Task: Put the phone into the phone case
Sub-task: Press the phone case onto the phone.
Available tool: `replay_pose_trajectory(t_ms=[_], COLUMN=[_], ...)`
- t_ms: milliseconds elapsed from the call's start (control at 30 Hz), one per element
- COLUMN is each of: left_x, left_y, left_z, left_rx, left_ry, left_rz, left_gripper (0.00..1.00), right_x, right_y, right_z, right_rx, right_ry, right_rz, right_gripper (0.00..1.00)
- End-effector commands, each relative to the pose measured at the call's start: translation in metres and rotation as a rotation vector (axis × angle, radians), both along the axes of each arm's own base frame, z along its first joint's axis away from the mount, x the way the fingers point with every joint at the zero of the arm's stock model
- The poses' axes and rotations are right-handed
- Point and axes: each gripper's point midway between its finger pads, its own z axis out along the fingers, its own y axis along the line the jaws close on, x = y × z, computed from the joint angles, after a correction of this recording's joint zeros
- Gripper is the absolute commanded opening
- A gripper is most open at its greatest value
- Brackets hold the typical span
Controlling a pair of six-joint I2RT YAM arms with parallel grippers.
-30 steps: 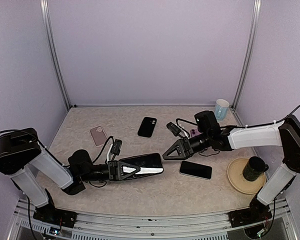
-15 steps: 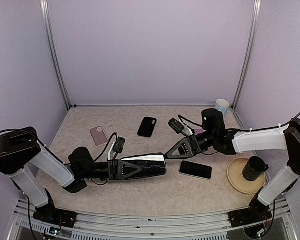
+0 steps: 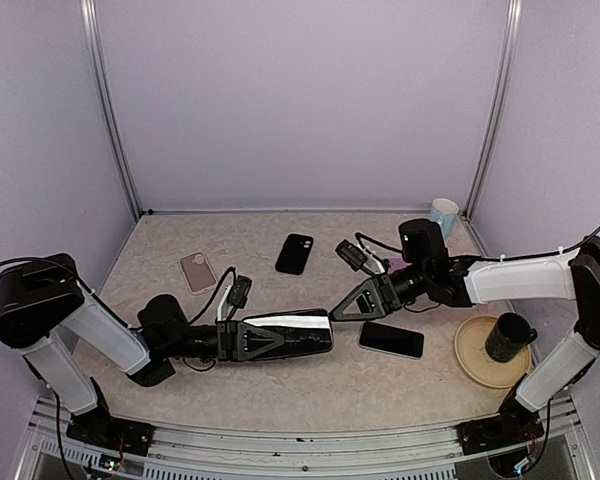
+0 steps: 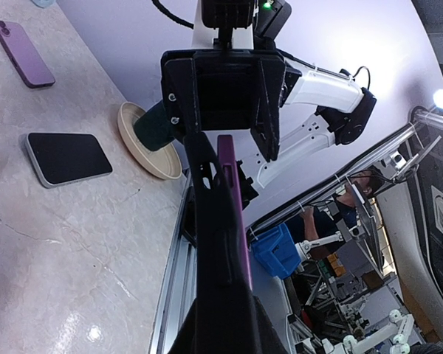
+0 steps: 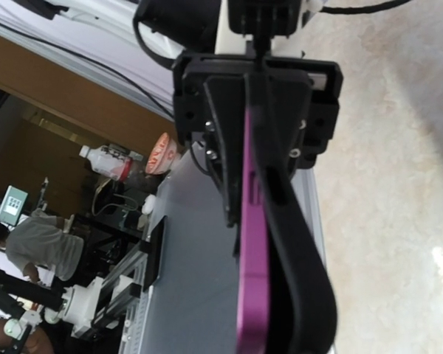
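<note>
My left gripper (image 3: 280,338) is shut on a purple phone (image 3: 315,322) held edge-up above the table's front middle. In the left wrist view the phone's purple edge (image 4: 231,192) runs away from me with a black phone case (image 4: 210,214) pressed along its side. My right gripper (image 3: 336,311) faces the left one head-on at the phone's far end. Its fingers (image 4: 269,96) stand apart on either side of that end. In the right wrist view the phone (image 5: 252,258) runs toward the camera, and the case (image 5: 295,273) bows away from it.
A dark-screened phone (image 3: 391,340) lies flat just right of the grippers. A black case (image 3: 294,253) and a pink one (image 3: 196,271) lie farther back. A beige plate (image 3: 475,365) with a dark mug (image 3: 507,337) sits front right, a pale blue cup (image 3: 443,216) at the back right.
The left gripper has turned the phone more onto its edge and pushed it slightly right. The right gripper has shifted a little to line up with the phone's far end.
</note>
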Motion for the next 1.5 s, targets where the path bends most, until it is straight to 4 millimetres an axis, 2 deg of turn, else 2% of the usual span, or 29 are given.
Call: replay_pose_trajectory(t_ms=[0,300,567,933,1133,1333,1467], left_x=[-0.008,-0.011,-0.008,-0.007,-0.006,-0.006,-0.005], left_y=[-0.004,-0.003,-0.004,-0.006,-0.008,-0.007,-0.007], left_z=[0.044,0.048,0.048,0.045,0.043,0.041,0.039], left_rx=[-0.135,-0.143,-0.137,-0.129,-0.127,-0.122,-0.114], left_ry=[-0.117,-0.126,-0.127,-0.124,-0.116,-0.114,-0.111], left_rz=[-0.043,-0.049,-0.036,-0.032,-0.031,-0.024,-0.019], left_gripper=[0.00,0.00,0.00,0.00,0.00,0.00,0.00], right_x=[0.003,0.007,0.022,-0.008,-0.020,-0.025,-0.025], right_y=[0.008,0.009,0.002,0.005,0.013,0.014,0.013], right_z=[0.002,-0.002,-0.002,0.009,0.008,0.008,0.008], right_rx=[-0.012,-0.035,-0.062,0.031,0.036,0.043,0.042], right_ry=[-0.048,-0.049,-0.093,-0.037,-0.030,-0.027,-0.025], right_rz=[-0.026,-0.037,-0.127,0.021,0.073,0.096,0.095], right_gripper=[0.47,0.47,0.47,0.42,0.31,0.14,0.07])
